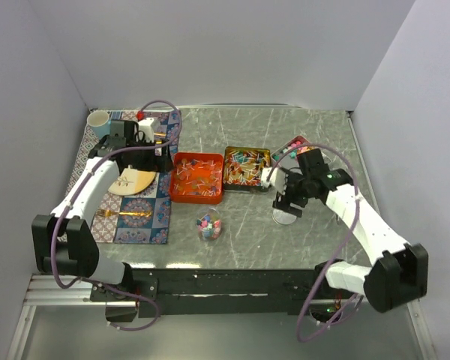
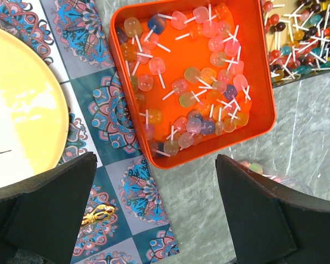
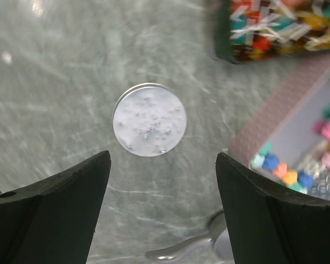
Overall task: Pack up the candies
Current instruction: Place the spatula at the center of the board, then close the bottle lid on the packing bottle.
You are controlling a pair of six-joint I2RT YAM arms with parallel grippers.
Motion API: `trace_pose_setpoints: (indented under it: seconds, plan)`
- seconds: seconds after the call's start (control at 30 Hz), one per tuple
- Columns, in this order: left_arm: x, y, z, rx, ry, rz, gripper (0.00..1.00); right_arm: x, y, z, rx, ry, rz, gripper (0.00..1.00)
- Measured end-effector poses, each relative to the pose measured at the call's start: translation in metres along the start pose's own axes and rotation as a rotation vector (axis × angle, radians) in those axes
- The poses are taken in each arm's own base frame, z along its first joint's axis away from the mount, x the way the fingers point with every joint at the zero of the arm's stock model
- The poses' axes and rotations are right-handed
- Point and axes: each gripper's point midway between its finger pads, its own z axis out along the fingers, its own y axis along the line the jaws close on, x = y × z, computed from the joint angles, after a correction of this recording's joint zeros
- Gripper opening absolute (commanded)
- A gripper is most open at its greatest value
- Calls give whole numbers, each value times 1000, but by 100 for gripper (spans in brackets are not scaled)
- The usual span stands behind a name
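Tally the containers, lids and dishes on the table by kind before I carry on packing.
Candy trays: 3 (orange tray, dark tray, pink-rimmed tray)
Clear jar: 1
Round lid: 1
Cup: 1
Plate: 1
Total: 7

Top view is bright and even under diffuse overhead light, with faint soft shadows beneath the arms and mild sheen on the table. Left wrist view is sharp and saturated, orange tray crisp, black fingers at 5 and 7 o'clock near-featureless. Right wrist view is soft: candies at 1 o'clock smeared, glare spots at 11 o'clock, round lid at centre clearer.
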Motion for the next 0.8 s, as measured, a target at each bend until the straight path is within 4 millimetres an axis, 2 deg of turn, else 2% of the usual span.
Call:
trace_pose_setpoints:
  seconds: [0.2,0.23,0.47,0.8]
  plan:
    - [7,1,-5,0,-6,-26,97,21,18,21,-144,62,-224,89]
    - [9,1,-5,1,-2,-33,97,22,21,24,-163,67,-255,99]
    - [16,0,-6,5,7,-45,97,35,33,46,-299,121,-309,100]
    - [21,3,-6,-2,18,-46,97,37,34,57,-363,122,-326,100]
